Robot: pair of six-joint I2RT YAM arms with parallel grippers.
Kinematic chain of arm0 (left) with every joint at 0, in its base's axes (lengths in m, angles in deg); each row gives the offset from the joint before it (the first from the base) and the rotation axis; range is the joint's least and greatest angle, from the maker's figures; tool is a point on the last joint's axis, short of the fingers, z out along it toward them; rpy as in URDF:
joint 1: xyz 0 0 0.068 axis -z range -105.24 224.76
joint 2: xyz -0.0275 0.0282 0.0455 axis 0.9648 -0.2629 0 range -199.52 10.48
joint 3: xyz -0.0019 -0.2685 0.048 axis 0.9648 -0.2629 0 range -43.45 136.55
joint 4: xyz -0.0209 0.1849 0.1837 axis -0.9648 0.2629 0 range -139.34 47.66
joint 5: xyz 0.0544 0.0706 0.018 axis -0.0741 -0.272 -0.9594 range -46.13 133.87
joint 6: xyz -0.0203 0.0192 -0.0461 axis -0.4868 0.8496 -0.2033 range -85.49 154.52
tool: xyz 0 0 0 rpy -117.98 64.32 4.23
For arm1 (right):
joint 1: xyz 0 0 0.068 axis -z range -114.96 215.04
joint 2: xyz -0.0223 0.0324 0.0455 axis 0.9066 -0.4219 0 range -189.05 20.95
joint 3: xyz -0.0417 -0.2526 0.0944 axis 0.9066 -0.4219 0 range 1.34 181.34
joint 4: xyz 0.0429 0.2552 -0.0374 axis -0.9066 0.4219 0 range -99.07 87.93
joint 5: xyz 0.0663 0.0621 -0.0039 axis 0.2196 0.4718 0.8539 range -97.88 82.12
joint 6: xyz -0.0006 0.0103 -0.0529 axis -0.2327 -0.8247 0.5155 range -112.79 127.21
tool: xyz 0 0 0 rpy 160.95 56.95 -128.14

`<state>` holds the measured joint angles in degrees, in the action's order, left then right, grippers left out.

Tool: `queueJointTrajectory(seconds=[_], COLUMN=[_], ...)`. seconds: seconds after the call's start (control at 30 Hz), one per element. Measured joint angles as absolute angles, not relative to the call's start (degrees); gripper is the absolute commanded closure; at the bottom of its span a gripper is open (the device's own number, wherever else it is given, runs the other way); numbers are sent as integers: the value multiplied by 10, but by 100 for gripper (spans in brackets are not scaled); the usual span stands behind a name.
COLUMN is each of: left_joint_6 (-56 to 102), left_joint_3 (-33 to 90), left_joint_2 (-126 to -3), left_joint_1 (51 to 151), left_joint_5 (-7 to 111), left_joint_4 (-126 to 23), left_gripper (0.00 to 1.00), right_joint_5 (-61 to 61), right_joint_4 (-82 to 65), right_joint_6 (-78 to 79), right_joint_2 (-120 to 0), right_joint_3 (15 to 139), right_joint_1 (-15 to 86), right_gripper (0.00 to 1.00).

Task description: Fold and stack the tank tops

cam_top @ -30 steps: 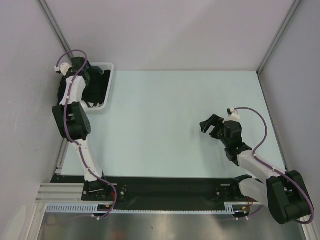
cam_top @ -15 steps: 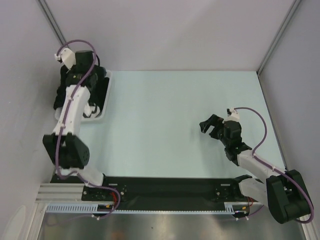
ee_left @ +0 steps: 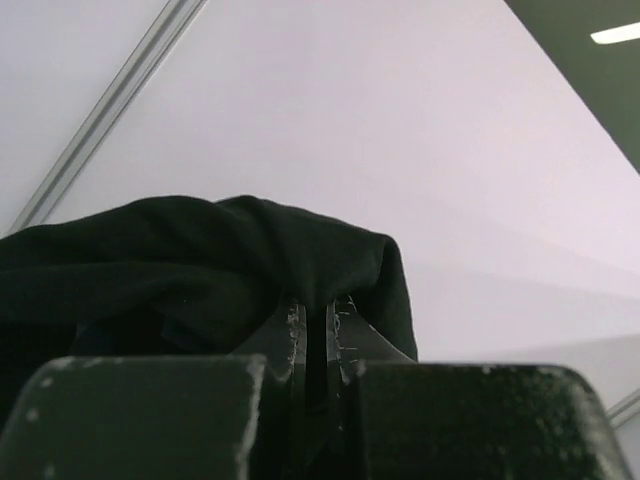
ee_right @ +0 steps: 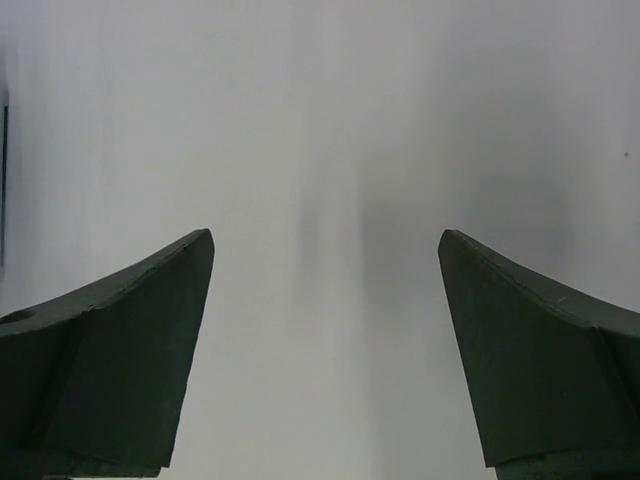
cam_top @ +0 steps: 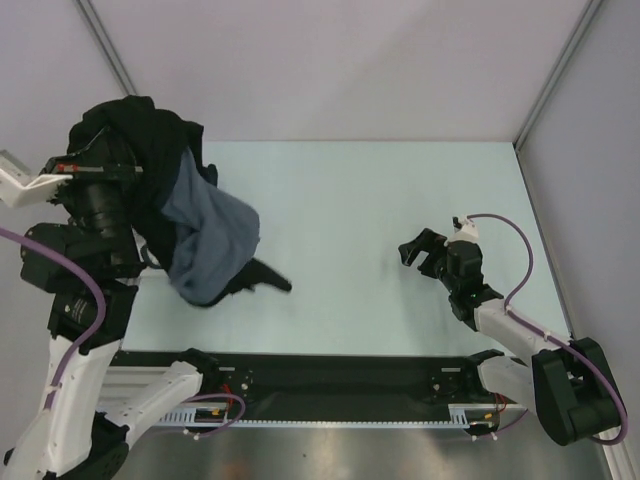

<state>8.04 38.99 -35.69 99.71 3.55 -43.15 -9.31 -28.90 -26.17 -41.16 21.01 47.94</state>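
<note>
My left arm is raised high over the table's left side. In the left wrist view the left gripper (ee_left: 318,322) is shut on a fold of the black tank top (ee_left: 200,260). From above, the black tank top (cam_top: 140,130) drapes over the gripper and hides the fingers. The blue-grey tank top (cam_top: 205,240) hangs bunched below it, and a dark tip (cam_top: 265,280) trails toward the table. My right gripper (cam_top: 422,255) hovers low over the right half of the table. It stands open, and nothing lies between its fingers (ee_right: 130,350).
The pale green table (cam_top: 380,190) is closed in by white walls at the back and both sides. A black base rail (cam_top: 330,372) runs along the near edge. The raised left arm and the hanging cloth cover the back left corner.
The left gripper shut in the white basket at the back left. The arm then rose toward the camera, lifting both tank tops out. The right arm has not moved.
</note>
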Motion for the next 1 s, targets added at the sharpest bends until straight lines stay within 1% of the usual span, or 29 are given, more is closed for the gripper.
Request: queueJointTrajectory(seconds=[0.23,0.37,0.5,0.6,0.73,0.87,1.0], left_joint_6=[134,156,157,155,140,109,105], left_joint_3=[407,414,412,396,396,481,564], left_joint_2=[-444,-492,-494,-473,-462,-528,-616], left_joint_1=[997,997,997,997,997,1013,1086], left_joint_5=[-9,-2,6,13,53,110,134], left_joint_4=[-443,-429,-407,-411,-408,-361,-358], left_gripper=[100,100,100,100,100,100,100], right_joint_5=[-93,-93,-93,-93,-94,-100,-108], right_joint_4=[-289,-289,-289,-289,-289,-288,-280], right_joint_6=[-261,-260,-258,-258,-258,-258,-257], right_joint_2=[-414,-415,-418,-418,-418,-418,-412], right_joint_3=[211,212,215,215,216,216,216], right_joint_1=[479,479,479,479,479,479,479], right_gripper=[0,0,0,0,0,0,0])
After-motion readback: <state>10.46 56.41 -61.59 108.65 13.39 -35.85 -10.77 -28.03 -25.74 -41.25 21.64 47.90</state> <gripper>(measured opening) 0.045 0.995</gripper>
